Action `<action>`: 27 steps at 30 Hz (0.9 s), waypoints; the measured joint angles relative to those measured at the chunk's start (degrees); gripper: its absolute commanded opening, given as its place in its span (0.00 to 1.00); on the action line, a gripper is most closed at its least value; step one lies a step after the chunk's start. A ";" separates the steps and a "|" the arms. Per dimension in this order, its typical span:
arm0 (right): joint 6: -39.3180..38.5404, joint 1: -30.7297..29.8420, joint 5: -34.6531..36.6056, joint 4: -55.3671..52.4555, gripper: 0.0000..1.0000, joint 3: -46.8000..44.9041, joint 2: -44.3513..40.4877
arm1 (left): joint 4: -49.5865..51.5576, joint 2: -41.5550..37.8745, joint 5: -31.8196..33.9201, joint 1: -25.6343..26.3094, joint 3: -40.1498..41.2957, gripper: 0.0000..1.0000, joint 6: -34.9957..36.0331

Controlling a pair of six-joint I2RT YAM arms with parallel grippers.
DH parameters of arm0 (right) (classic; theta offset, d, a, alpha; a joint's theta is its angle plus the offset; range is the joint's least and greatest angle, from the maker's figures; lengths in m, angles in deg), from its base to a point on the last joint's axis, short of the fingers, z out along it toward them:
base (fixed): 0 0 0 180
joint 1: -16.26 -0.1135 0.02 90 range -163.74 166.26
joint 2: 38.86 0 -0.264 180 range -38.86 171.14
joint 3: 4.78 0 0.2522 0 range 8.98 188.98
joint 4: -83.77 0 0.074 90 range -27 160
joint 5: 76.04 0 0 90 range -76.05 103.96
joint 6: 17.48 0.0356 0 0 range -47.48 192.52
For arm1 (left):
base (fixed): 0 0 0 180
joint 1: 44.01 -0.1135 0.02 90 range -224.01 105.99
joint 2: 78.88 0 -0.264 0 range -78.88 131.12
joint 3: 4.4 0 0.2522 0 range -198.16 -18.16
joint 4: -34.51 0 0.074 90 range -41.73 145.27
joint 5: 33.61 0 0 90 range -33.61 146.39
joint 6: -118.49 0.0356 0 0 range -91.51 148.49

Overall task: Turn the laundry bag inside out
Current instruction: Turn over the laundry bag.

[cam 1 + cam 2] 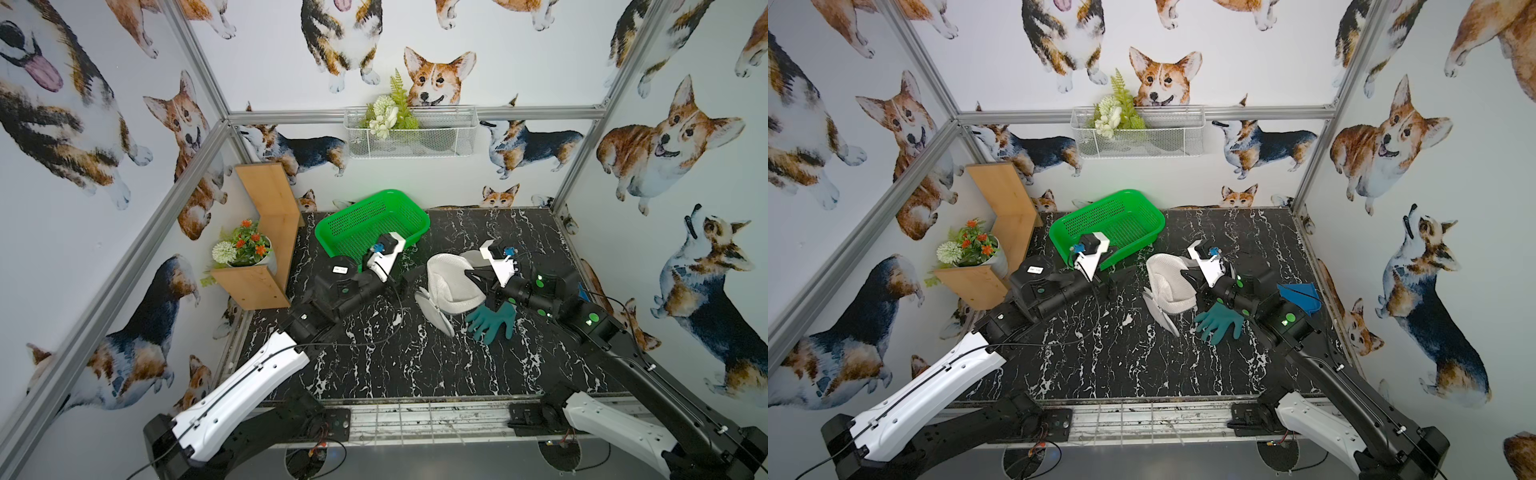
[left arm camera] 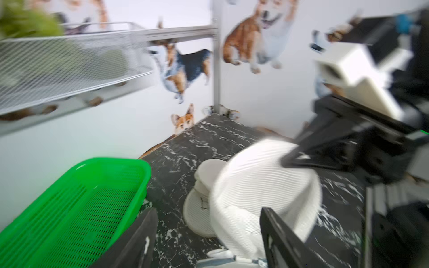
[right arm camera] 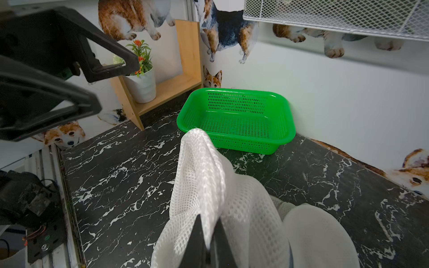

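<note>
Our right fingers (image 3: 209,232) are pinched shut on a fold of the white mesh laundry bag (image 3: 206,176), holding that edge up off the table (image 3: 120,176). Our left fingers (image 2: 207,211) stand wide apart and hold nothing, with the bag just beyond them. That wrist view is blurred, so we cannot tell whether one finger brushes the cloth. In both top views the bag sits to the right of the green basket (image 1: 365,224), near it but apart, with the left fingers between the two.

We judge the turning to be midway at best. One edge is gripped and raised, and the bag stands open like a bowl. We cannot make out which face is outward. What seems left is a fresh hold for the left fingers, then pulling the cloth through. The mesh looks thick and holds its shape. Flat white round pieces (image 1: 432,313) lie touching it; we cannot tell whether they belong to it. A green glove (image 1: 492,322) lies just past the bag, farther from the basket.
</note>
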 measured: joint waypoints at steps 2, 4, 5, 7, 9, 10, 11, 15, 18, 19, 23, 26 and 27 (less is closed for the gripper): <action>-2.29 0.00 -2.19 -1.42 0.00 1.05 0.63 | 2.73 2.80 -3.58 1.53 -3.41 0.76 6.25; -4.70 0.00 -4.48 -2.78 0.00 2.14 1.07 | 5.40 5.25 -5.49 1.81 -6.34 0.76 10.78; -5.90 0.00 -5.60 -3.50 0.00 2.69 1.29 | 6.49 6.23 -6.54 1.95 -7.50 0.76 12.83; -7.93 -0.02 -7.43 -4.92 0.00 3.63 1.60 | 8.57 7.74 -8.59 2.19 -9.20 0.75 16.35; -10.01 0.00 -9.01 -6.25 0.00 4.39 1.75 | 10.64 9.09 -10.40 2.23 -10.64 0.71 19.12; -11.10 -0.02 -9.70 -6.88 0.00 4.68 1.75 | 11.72 9.77 -11.26 2.23 -11.32 0.69 20.26; -12.20 -0.04 -10.25 -7.54 0.00 4.98 1.73 | 12.79 10.45 -12.24 2.23 -12.00 0.65 21.27; -15.19 -0.07 -11.93 -9.22 0.00 6.08 1.75 | 16.35 12.59 -15.19 2.23 -13.77 0.53 23.80; -16.92 -0.13 -12.94 -9.42 0.00 7.26 2.12 | 18.64 13.81 -16.81 2.23 -14.84 0.45 25.14; -17.77 -0.20 -13.16 -9.70 0.00 7.67 2.36 | 19.12 14.16 -17.29 2.21 -15.21 0.43 25.49; -20.46 -0.50 -13.31 -11.37 0.00 9.38 3.50 | 21.03 15.74 -18.71 2.19 -16.79 0.31 26.71; -22.16 -0.74 -13.25 -12.46 0.00 10.29 4.20 | 22.05 16.65 -19.28 2.10 -17.68 0.17 27.41; -22.56 -0.74 -13.20 -12.66 0.00 10.43 4.28 | 22.29 16.79 -19.45 2.10 -17.79 0.11 27.41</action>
